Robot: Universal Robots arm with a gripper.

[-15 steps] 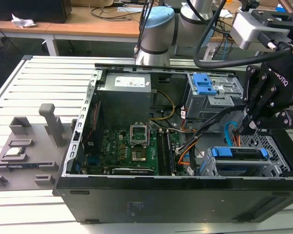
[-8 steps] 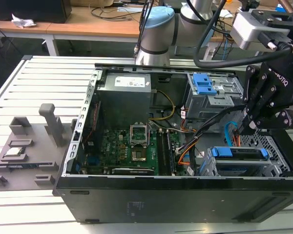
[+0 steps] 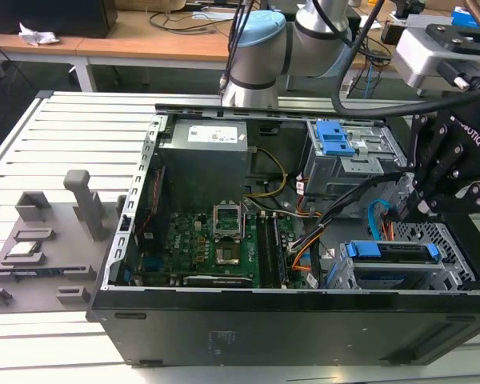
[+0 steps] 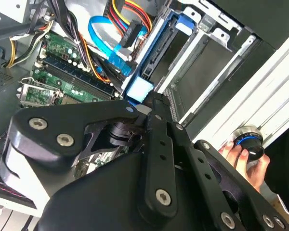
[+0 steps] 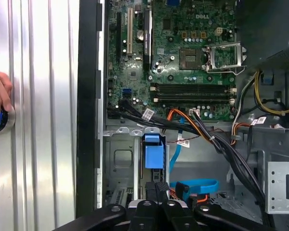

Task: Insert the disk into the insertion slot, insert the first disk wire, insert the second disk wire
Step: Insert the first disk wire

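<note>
One hand point(image 5: 155, 191), clenched, is at the disk point(image 5: 153, 154), seated in the insertion slot point(image 3: 450, 237) at four o'clock of the case point(image 3: 304, 332) in the exterior view; I'd press squarely, sparing the blue cable point(image 5: 197, 186) beyond.

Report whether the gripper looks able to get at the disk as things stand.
Probably yes: the gripper sits at the blue-framed end of the disk in the insertion slot, nothing between them; the black cables pass alongside.
</note>
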